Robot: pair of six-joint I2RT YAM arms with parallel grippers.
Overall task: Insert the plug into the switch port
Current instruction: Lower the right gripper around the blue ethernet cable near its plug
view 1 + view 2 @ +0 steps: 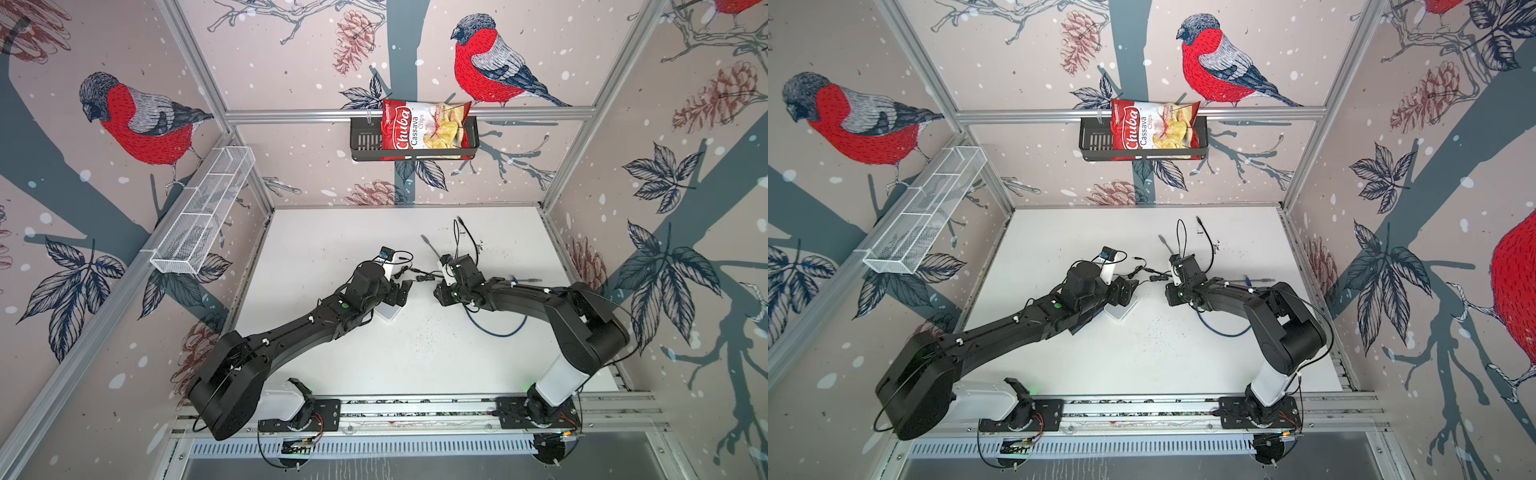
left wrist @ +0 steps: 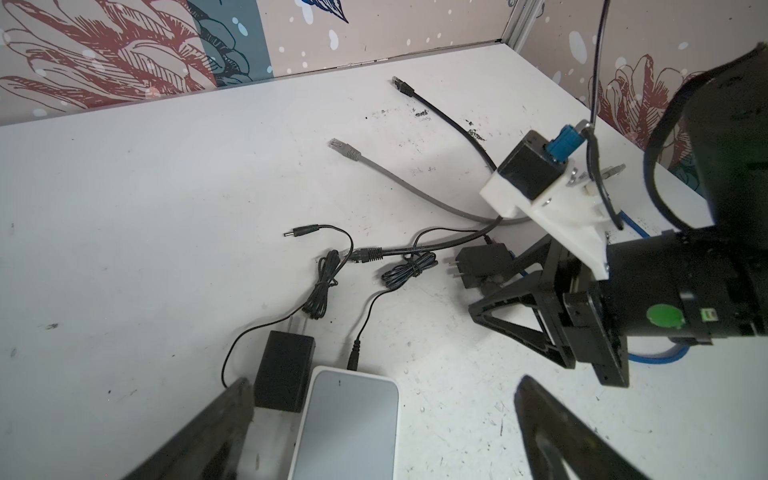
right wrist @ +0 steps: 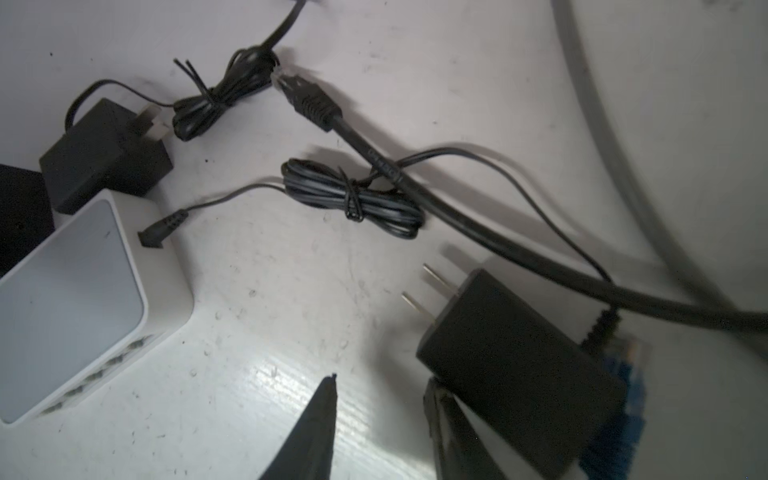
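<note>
The white switch (image 2: 349, 428) with a grey top lies on the table, a thin black barrel plug (image 2: 353, 357) seated in its back. Its row of ports (image 3: 95, 378) faces my right gripper. My left gripper (image 2: 384, 390) is open wide, and the switch (image 1: 388, 313) lies below its fingers, untouched. My right gripper (image 3: 380, 382) is open with only bare table between its fingers. One fingertip (image 3: 432, 390) is against a black power adapter (image 3: 515, 361). A blue network plug (image 3: 629, 353) lies behind that adapter. A black network plug (image 3: 309, 102) lies loose between the arms.
A second adapter (image 2: 282, 374) sits by the switch, its loose barrel plug (image 2: 299, 232) further out. Grey (image 2: 343, 147) and black (image 2: 401, 83) network plugs lie near the back wall. A chips bag (image 1: 424, 129) fills a wall basket, and a wire basket (image 1: 203, 216) hangs on the left wall.
</note>
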